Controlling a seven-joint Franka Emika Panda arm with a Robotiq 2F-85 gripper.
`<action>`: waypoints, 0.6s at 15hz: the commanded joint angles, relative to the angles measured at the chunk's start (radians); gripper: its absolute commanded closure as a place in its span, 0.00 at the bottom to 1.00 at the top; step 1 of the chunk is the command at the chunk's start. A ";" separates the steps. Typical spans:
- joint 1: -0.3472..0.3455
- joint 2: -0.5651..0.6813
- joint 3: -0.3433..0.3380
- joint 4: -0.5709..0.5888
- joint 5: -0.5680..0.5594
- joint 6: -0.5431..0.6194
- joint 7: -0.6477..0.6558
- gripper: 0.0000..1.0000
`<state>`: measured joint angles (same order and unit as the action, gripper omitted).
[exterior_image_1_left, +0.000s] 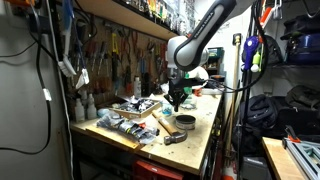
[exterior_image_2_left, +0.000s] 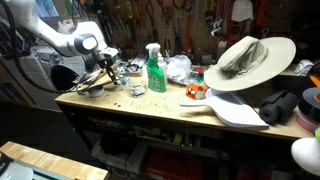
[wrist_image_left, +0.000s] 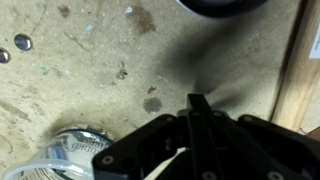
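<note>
Gripper (wrist_image_left: 197, 104): black, matte, dark against the bench.
Arm (exterior_image_1_left: 207, 32): white shells, black joints.
Benchtop (wrist_image_left: 90, 75): tan, speckled, with dark stains.
Round metal thing (wrist_image_left: 72, 150): shiny silver.
Wooden strip (wrist_image_left: 303, 70): pale yellow-brown.
Spray bottle (exterior_image_2_left: 156, 74): bright green, white trigger head.
Hat (exterior_image_2_left: 246, 58): olive-khaki, plain.

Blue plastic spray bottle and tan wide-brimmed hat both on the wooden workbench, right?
Wrong on colour: the plastic spray bottle is green, not blue, as an exterior view shows. It and the tan wide-brimmed hat are both on the wooden workbench.
</note>
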<state>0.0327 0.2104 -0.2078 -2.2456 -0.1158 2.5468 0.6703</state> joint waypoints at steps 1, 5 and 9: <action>-0.007 -0.072 0.018 -0.028 -0.014 -0.069 0.019 0.95; -0.019 -0.086 0.032 -0.016 -0.015 -0.102 0.024 0.91; -0.030 -0.077 0.039 -0.010 -0.012 -0.102 0.012 0.54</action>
<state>0.0232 0.1410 -0.1869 -2.2483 -0.1158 2.4686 0.6718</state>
